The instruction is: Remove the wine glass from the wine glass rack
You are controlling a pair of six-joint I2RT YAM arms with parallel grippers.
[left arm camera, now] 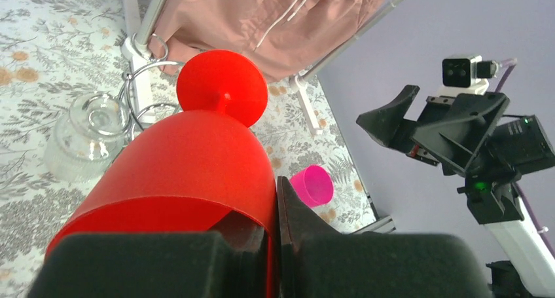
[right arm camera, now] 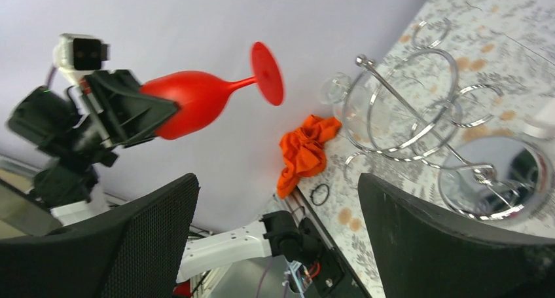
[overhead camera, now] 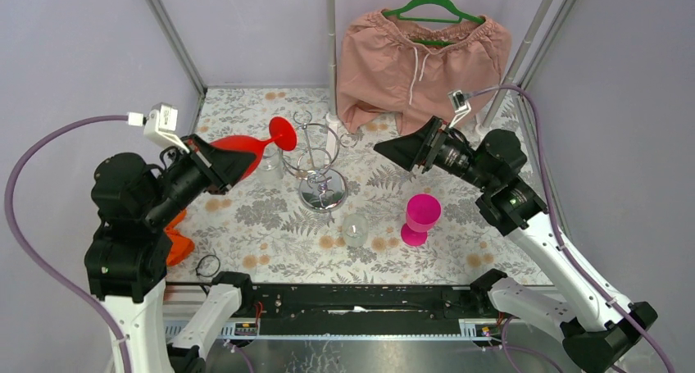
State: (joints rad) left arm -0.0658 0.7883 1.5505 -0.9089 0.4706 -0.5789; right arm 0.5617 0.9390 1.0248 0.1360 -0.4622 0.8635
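Note:
The red wine glass [overhead camera: 246, 148] lies on its side in the air, left of the chrome wine glass rack [overhead camera: 318, 166], its round foot pointing at the rack and apart from the hooks. My left gripper [overhead camera: 220, 163] is shut on the bowl's rim, one finger inside and one outside, as the left wrist view [left arm camera: 272, 209] shows on the red glass [left arm camera: 190, 160]. My right gripper [overhead camera: 395, 153] is open and empty in the air right of the rack. In the right wrist view [right arm camera: 278, 209] it faces the rack [right arm camera: 406, 114] and the glass [right arm camera: 196, 101].
A pink goblet [overhead camera: 420, 217] stands right of the rack, with a clear glass jar [overhead camera: 355, 229] in front of the rack. An orange cloth [overhead camera: 176, 243] and a black ring [overhead camera: 206, 265] lie at the near left. Pink shorts [overhead camera: 422, 57] hang on a green hanger at the back.

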